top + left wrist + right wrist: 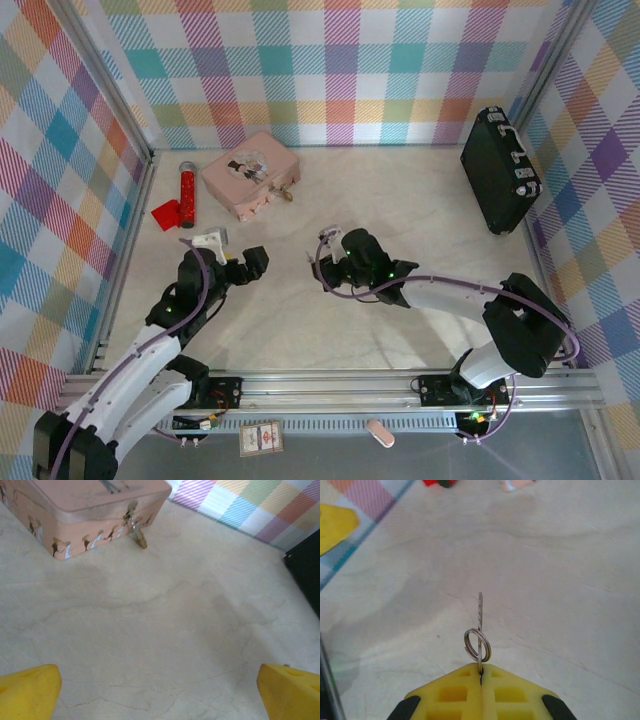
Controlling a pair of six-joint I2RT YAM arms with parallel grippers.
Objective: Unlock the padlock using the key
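The tiny brass padlock (287, 195) hangs at the front clasp of the pink tin (250, 175); in the left wrist view the padlock (139, 536) dangles with its thin shackle against the tin's (90, 510) side. My right gripper (481, 672) is shut on the slim silvery key (480, 611), whose blade sticks straight out beyond the fingertips with a split ring (478, 645) around it. In the top view the right gripper (322, 262) sits mid-table, well short of the padlock. My left gripper (252, 262) is open, its yellow fingertips (27, 690) wide apart over bare table.
A red cylinder (186, 193) with a red tag (166, 213) lies left of the tin. A black case (499, 170) leans at the right wall. Checked walls enclose the marbled tabletop (400, 200). The two grippers face each other closely mid-table.
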